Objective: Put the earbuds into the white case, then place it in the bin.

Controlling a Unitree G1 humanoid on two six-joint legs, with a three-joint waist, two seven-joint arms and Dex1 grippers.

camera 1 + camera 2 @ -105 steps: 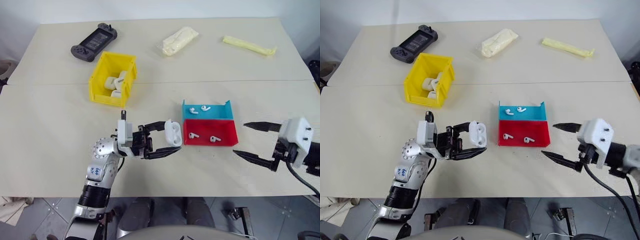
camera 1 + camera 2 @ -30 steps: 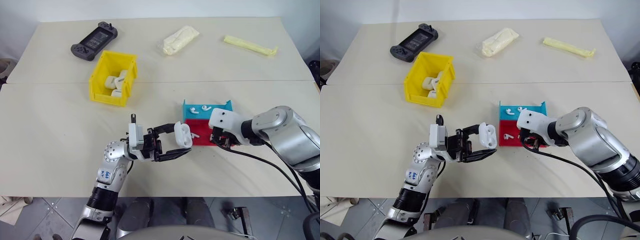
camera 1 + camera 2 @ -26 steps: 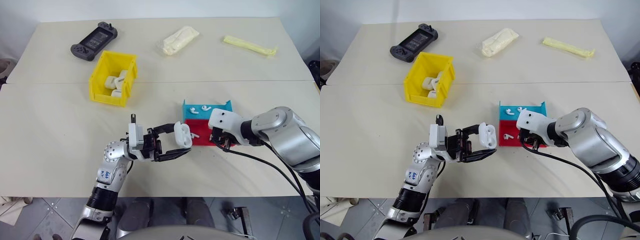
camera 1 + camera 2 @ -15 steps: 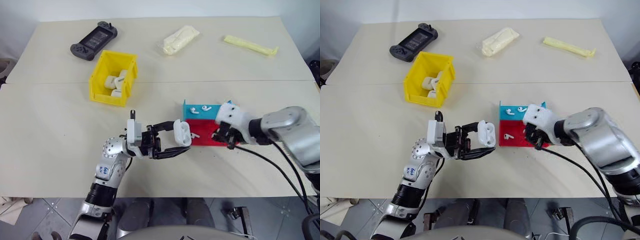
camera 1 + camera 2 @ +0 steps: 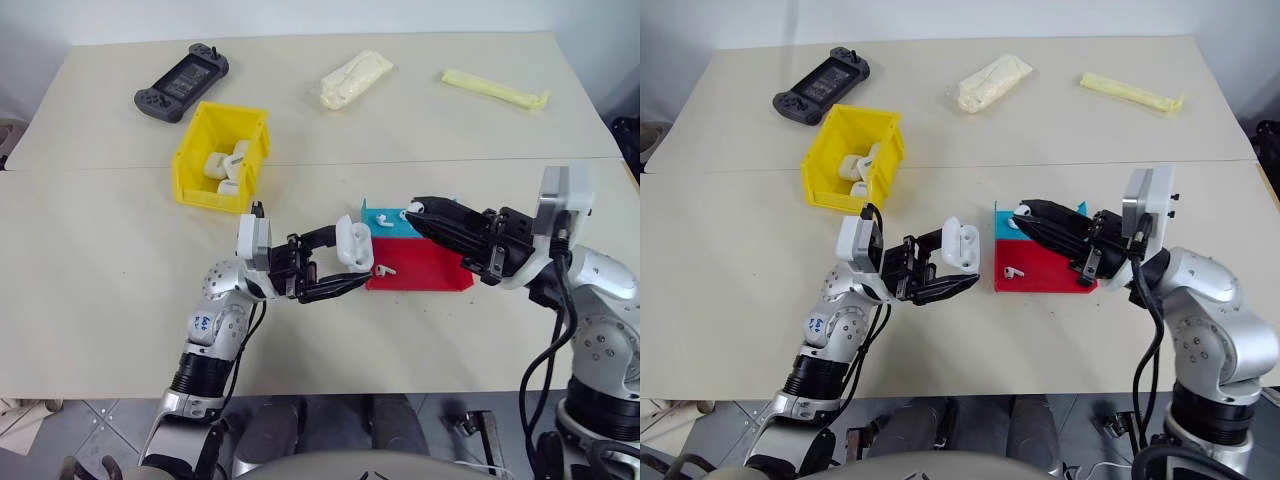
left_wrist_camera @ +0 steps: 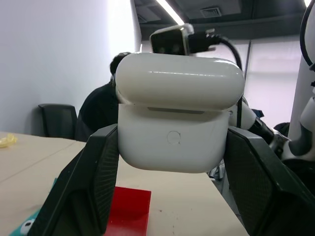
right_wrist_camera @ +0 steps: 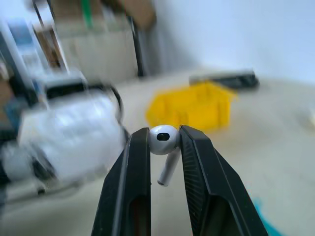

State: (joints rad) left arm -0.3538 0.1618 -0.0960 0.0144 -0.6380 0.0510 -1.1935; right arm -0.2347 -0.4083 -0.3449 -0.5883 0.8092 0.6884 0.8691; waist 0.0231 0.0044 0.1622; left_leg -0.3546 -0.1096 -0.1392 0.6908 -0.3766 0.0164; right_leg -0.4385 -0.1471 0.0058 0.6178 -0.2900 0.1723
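Observation:
My left gripper (image 5: 356, 256) is shut on the white case (image 5: 352, 243) and holds it above the table, just left of the trays. In the left wrist view the case (image 6: 174, 130) sits between both fingers, with a dark seam between lid and body. My right gripper (image 7: 164, 136) is shut on one of the earbuds (image 7: 164, 139), stem hanging down. It hovers over the blue tray (image 5: 392, 222), pointing toward the yellow bin. Another earbud (image 5: 385, 268) lies in the red tray (image 5: 425, 272), and two lie in the blue tray. The yellow bin (image 5: 188, 155) stands at the back left, holding several white cases.
A black game controller (image 5: 180, 82) lies at the far left of the table. A cream packet (image 5: 350, 78) and a yellow strip (image 5: 497, 90) lie along the back. A person (image 6: 103, 108) sits beyond the table in the left wrist view.
My right gripper rose out of the red tray with an earbud and swung round to point toward the yellow bin. The red tray now holds one earbud. The left gripper moved a little.

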